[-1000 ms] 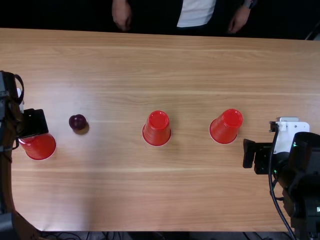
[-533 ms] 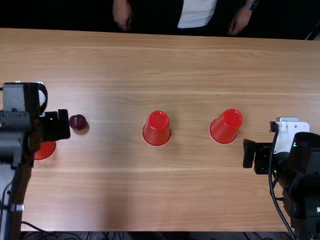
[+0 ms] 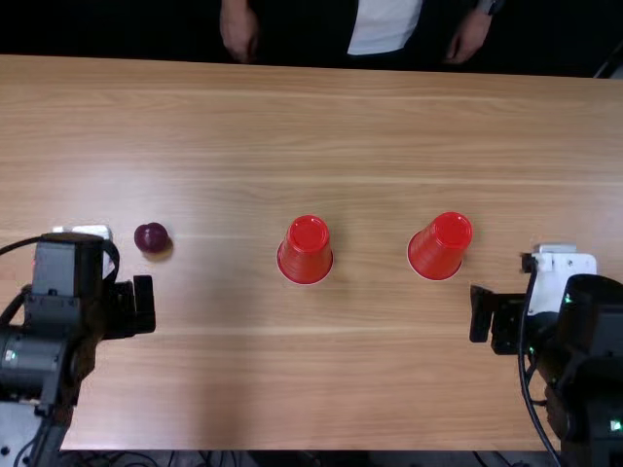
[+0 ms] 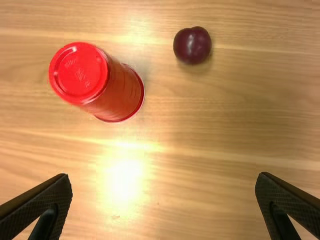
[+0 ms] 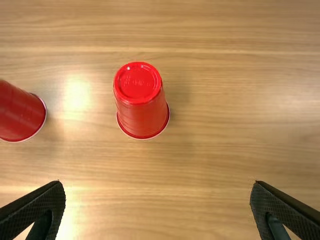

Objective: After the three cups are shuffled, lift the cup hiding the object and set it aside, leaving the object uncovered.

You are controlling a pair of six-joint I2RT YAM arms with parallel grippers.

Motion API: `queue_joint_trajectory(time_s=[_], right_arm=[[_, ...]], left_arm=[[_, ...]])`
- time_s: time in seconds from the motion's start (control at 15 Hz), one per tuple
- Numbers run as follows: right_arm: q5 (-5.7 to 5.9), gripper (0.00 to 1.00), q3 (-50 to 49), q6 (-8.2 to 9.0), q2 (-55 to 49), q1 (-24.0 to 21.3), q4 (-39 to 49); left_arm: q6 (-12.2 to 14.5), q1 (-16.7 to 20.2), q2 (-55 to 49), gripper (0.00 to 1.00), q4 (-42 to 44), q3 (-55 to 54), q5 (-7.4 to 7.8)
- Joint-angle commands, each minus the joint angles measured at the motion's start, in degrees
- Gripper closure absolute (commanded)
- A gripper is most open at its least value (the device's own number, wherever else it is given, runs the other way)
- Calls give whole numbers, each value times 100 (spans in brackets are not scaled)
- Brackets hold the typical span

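Observation:
A dark purple plum [image 3: 151, 237] lies uncovered on the left part of the table, and shows again as the plum [image 4: 192, 45] in the left wrist view. Beside it an upturned red cup [image 4: 95, 82] stands apart from it; in the top view my left arm hides this cup. My left gripper [image 3: 143, 305] hangs open and empty on the near side of both, its fingers [image 4: 40, 210] spread wide. The middle cup [image 3: 306, 250] and the right cup [image 3: 440, 245] stand mouth down. My right gripper [image 3: 479, 313] is open and empty, near-right of the right cup [image 5: 141, 100].
The wooden table [image 3: 311, 126] is bare across its far half. The middle cup [image 5: 17, 112] shows at the edge of the right wrist view. Open wood separates the cups from each other and from the near edge.
My left gripper has left the red cup standing at the far left, risen and drawn back toward the near edge, its arm now covering that cup. The right arm has barely shifted.

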Motion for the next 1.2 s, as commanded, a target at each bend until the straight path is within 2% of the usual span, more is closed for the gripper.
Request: queue_joint_trajectory(time_s=[0.0,0.27,0.53,0.67,0.8,1.13], right_arm=[[-32,0,-171,19,-261,-11,13],[-32,0,-804,19,-1096,-11,24],[-32,0,-1665,19,-2336,-11,108],[-21,0,-2210,19,-3118,-20,709],[-21,0,-2650,-3,-3918,-28,941],[21,0,-3467,8,-5051,-46,1268]], left_arm=[[-233,-17,-322,0,18,-205,214],[-275,-17,-1614,0,229,-1102,267],[-285,27,-3222,0,1115,-2385,246],[-285,45,-4004,0,1410,-3000,214],[-264,45,-4655,0,1558,-3440,161],[-222,71,-5525,0,1874,-4222,140]])
